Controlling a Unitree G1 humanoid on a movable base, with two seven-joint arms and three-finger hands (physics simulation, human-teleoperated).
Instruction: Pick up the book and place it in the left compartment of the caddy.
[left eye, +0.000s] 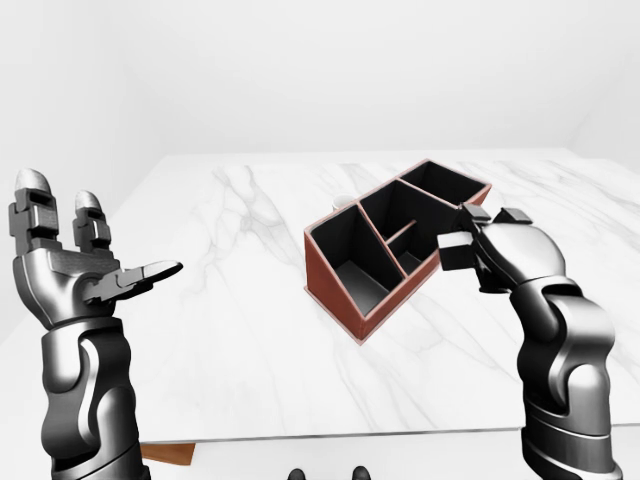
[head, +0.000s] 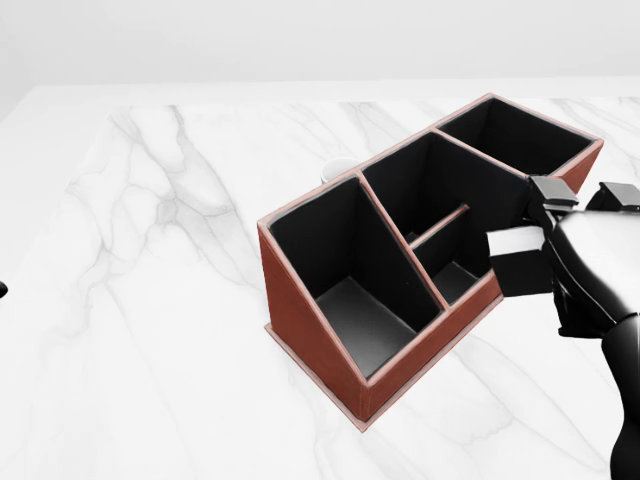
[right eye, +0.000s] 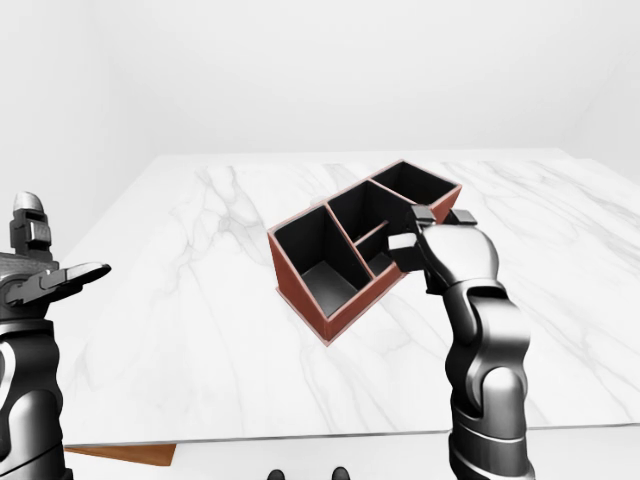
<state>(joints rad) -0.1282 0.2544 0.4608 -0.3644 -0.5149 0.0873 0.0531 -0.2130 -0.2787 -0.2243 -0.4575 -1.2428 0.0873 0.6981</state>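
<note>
Table (head: 150, 300): a white marble top is filling most of the head view; a pale wall is running along the top edge.
Caddy (head: 330, 360): a red-brown box with black insides is sitting on the table, lying diagonally from lower centre to upper right in the head view; its near wall is sloping; one large compartment is showing at the left, a middle section is being split by a thin divider, and another compartment is lying at the upper right.
Book (head: 520, 262): a small dark block with a light top face is being held in the air, off the table, at the caddy's right side; it is overlapping the rim by the middle section, and it is not sitting in any compartment.
Right hand (head: 580, 270): the fingers are curling round the book and gripping it; the arm is rising from the lower right of the head view.
Left hand (left eye: 80, 270): it is being held up at the far left of the left-eye view, well apart from the caddy; the fingers are spreading wide and holding nothing.
Cup (head: 338, 166): a small white rim is peeking out behind the caddy's upper wall; most of it is hiding.
</note>
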